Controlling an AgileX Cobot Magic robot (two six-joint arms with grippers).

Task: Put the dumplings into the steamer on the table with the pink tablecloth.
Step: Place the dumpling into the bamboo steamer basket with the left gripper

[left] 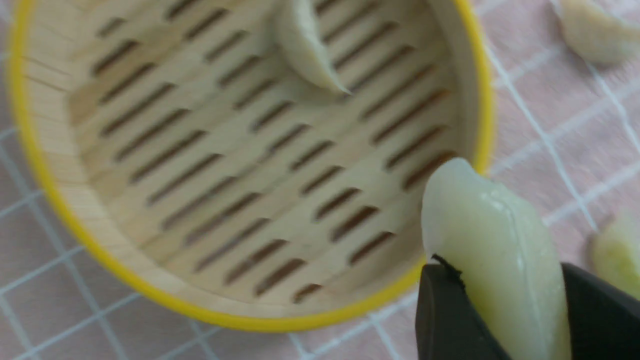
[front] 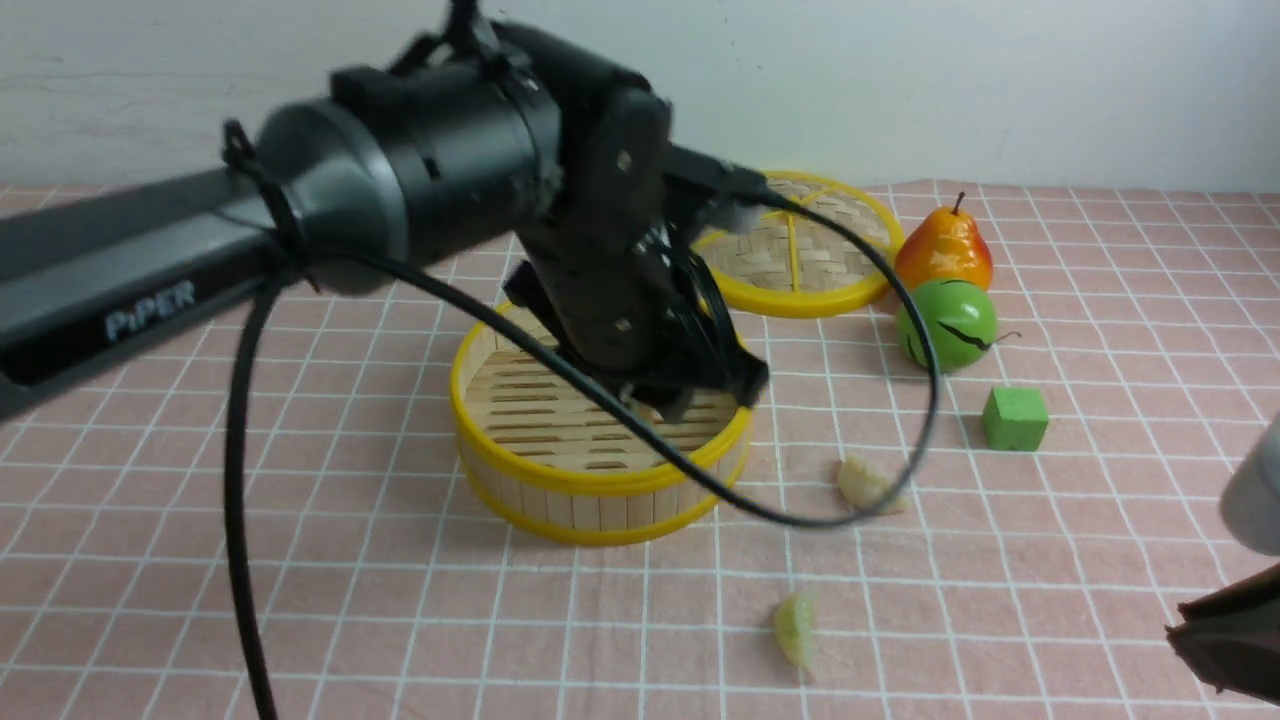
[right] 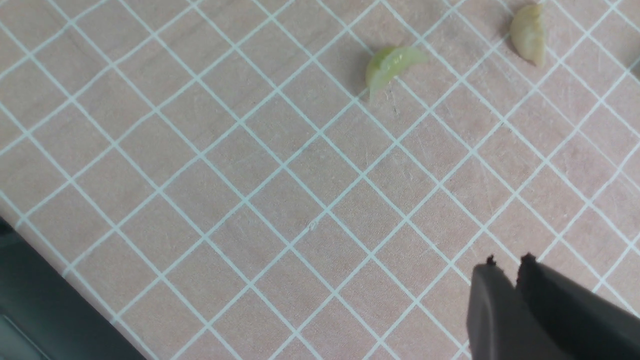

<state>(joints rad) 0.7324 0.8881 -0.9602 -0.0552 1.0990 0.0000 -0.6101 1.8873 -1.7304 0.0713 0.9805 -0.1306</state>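
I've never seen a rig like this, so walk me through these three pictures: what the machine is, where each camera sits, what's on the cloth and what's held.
This is a robot with two arms, each ending in a two-fingered end effector. The wide picture looks forward from between the arms; the other two come from cameras on the left and right wrists. On the pink grid-patterned tablecloth stand a round bamboo steamer with yellow rims, its flat woven lid behind, an orange-yellow pear, a green round fruit and a green cube. The left end effector, near the steamer's rim, pinches one pale crescent dumpling; another dumpling lies inside. Two more lie on the cloth: a cream dumpling and a greenish dumpling. The right end effector is shut and empty, above bare cloth.
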